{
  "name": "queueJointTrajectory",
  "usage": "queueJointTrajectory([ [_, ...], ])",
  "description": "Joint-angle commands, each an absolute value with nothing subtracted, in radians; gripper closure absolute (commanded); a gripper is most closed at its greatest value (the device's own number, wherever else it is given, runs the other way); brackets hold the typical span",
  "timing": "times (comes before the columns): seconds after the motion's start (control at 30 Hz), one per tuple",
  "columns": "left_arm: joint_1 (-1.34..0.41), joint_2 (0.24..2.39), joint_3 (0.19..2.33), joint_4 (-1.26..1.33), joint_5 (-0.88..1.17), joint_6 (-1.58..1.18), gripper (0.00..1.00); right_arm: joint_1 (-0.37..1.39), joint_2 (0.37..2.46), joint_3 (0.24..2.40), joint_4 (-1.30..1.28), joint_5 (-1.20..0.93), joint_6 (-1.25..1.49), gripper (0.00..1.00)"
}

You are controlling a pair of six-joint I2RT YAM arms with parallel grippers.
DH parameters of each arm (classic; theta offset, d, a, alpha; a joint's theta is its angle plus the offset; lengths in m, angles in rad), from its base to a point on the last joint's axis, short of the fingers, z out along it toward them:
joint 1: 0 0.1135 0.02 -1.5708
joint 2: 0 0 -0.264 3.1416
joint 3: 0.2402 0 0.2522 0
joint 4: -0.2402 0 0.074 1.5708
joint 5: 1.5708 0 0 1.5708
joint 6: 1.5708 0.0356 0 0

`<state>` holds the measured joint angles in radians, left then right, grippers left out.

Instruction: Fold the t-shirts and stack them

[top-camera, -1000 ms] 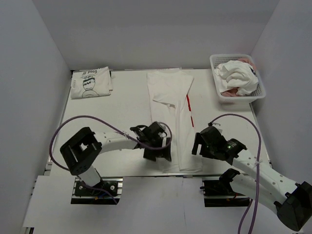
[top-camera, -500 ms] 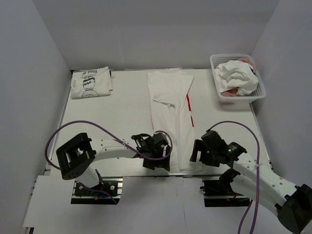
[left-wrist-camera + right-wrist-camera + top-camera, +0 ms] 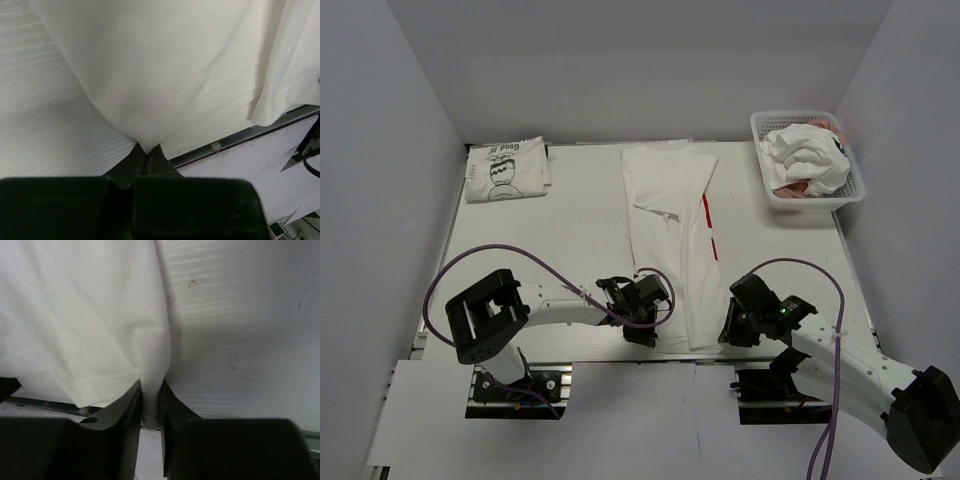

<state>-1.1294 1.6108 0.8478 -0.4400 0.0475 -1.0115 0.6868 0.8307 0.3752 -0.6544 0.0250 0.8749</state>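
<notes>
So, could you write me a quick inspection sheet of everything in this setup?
Surface: white table, partly bare.
Job's things: long white t-shirt with red print lies flat down the middle. A folded cartoon t-shirt sits at the far left corner. Crumpled shirts are in the basket.
Clutter: white lattice basket at the far right corner.
Grippers: the left jaws are shut on the long t-shirt's near left corner, the right jaws on its near right edge.
Cables: a purple cable loops over each arm.
Surroundings: plain white walls on three sides.
</notes>
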Motion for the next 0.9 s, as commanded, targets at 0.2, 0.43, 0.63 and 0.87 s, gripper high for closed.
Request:
queueJointTrajectory([
  [0.2,-1.134,1.524,0.838,-0.472,-0.067,-1.02,1.0,0.686,0.81,0.428,-0.597,0.106,0.852,1.0],
  [0.43,-1.089,1.434,0.877,-0.485,-0.172,-1.011,1.0,0.684,0.839,0.528,-0.511,0.146,0.79,1.0],
  [0.63,-1.028,1.399,1.018,-0.554,-0.328,-0.957,1.0,0.675,0.952,0.686,-0.45,0.291,0.781,1.0],
  [0.87,-0.882,1.523,1.179,-0.565,-0.357,-0.838,1.0,0.644,1.077,0.848,-0.35,0.394,0.709,1.0],
])
